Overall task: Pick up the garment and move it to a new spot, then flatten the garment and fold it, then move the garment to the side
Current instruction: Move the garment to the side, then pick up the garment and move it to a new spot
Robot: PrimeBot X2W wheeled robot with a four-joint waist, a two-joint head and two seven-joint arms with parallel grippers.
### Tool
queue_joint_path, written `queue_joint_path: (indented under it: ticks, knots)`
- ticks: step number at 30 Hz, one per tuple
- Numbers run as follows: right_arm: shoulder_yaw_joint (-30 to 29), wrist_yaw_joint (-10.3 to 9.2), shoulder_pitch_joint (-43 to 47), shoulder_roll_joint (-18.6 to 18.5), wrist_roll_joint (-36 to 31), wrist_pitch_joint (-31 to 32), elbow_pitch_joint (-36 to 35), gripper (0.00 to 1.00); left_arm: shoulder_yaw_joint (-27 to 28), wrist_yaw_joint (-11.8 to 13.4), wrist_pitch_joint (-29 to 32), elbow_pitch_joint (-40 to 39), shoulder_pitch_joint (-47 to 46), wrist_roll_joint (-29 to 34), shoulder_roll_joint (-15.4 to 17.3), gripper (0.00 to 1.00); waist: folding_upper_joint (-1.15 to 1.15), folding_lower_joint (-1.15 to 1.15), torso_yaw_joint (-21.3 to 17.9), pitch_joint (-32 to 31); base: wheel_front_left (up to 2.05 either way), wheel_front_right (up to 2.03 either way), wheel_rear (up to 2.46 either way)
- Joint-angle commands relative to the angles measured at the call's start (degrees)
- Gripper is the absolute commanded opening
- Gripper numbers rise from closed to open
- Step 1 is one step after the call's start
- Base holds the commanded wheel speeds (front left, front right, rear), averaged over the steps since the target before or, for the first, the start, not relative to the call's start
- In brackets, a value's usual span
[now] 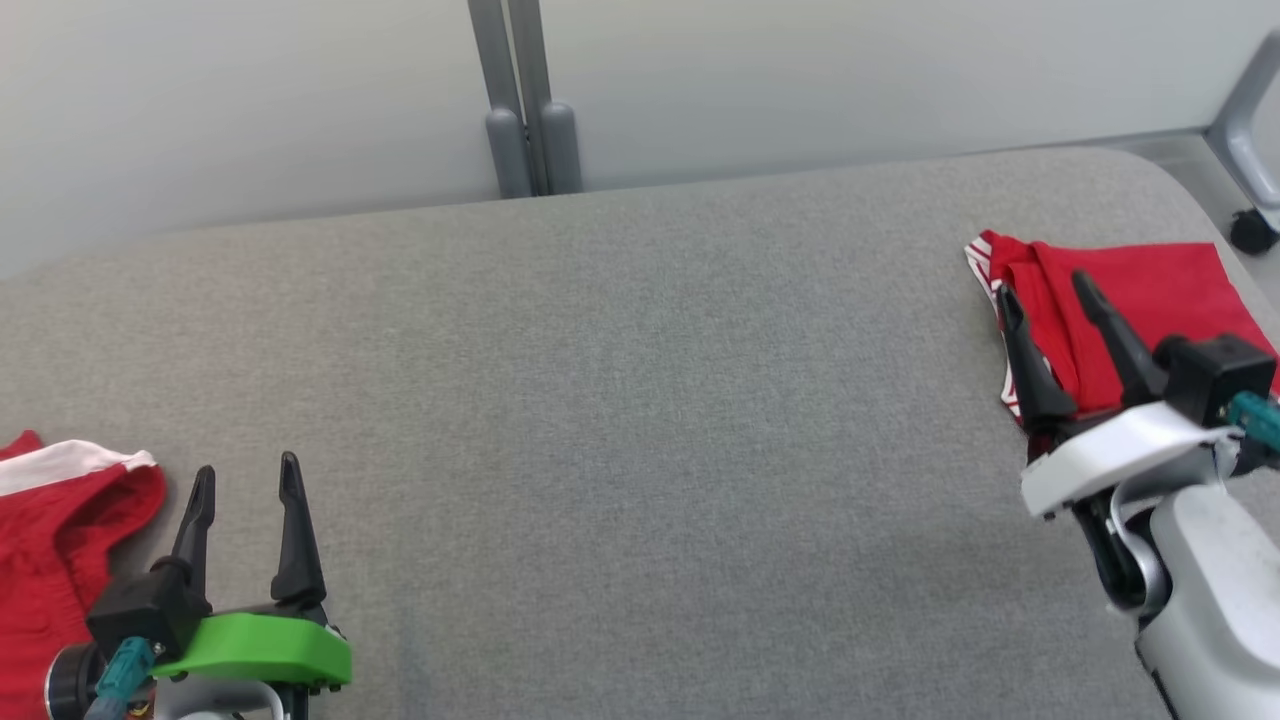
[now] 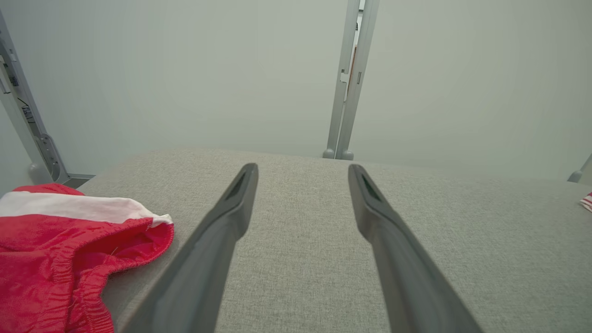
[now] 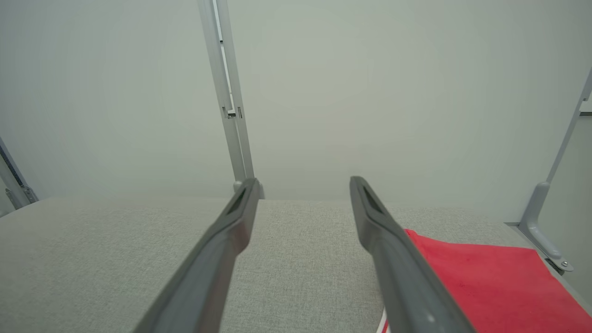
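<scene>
A crumpled red garment with a white band (image 1: pixel 60 540) lies at the table's near left edge, and in the left wrist view this garment (image 2: pixel 51 249) sits left of my fingers. My left gripper (image 1: pixel 247 470) (image 2: pixel 303 169) stands open just right of it, empty. A second red garment (image 1: pixel 1150 290), folded flat with a red-and-white striped edge, lies at the far right. My right gripper (image 1: pixel 1043 287) (image 3: pixel 303 181) hovers open over its left edge, holding nothing. In the right wrist view that cloth (image 3: pixel 490 282) shows beyond the right finger.
The grey fabric-covered table (image 1: pixel 620 400) stretches bare between the two garments. A grey metal post (image 1: pixel 525 110) stands behind its far edge against a pale wall. A frame leg with a black caster (image 1: pixel 1250 232) is at the far right.
</scene>
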Motion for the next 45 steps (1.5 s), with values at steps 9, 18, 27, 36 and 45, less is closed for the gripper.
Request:
queue_joint_path:
  ticks: [9,18,27,36,45]
  knots:
    - [-3.2,-0.02,9.8,3.1,-3.0,-0.1,-5.0,1.00,1.5,-1.7,-0.1,0.8,3.5,1.1,-1.5,1.00,0.00,0.00,2.6,-3.6,0.00,0.00,0.00]
    - [-5.3,-0.02,13.9,5.4,-5.7,-0.1,-6.5,1.00,2.5,-3.5,-0.1,1.1,4.2,2.2,-2.9,1.00,0.00,0.00,2.6,-3.9,0.00,0.00,0.00]
    - [-5.3,-0.02,13.8,5.9,-6.9,-0.1,-5.8,1.00,3.4,-4.5,-0.2,1.5,3.7,3.7,-3.4,1.00,0.00,0.00,2.6,-3.8,0.00,0.00,0.00]
    - [-5.2,-0.02,14.5,5.9,-7.2,-0.1,-6.6,1.00,3.6,-4.6,-0.2,1.6,2.5,4.7,-3.8,1.00,0.00,0.00,5.3,-3.7,0.00,0.00,0.00]
    - [-3.8,-0.02,14.5,7.4,-7.0,-0.1,-6.7,1.00,4.7,-4.1,-0.2,2.0,1.8,5.5,-2.4,1.00,0.00,0.00,14.5,-4.0,0.00,0.00,0.00]
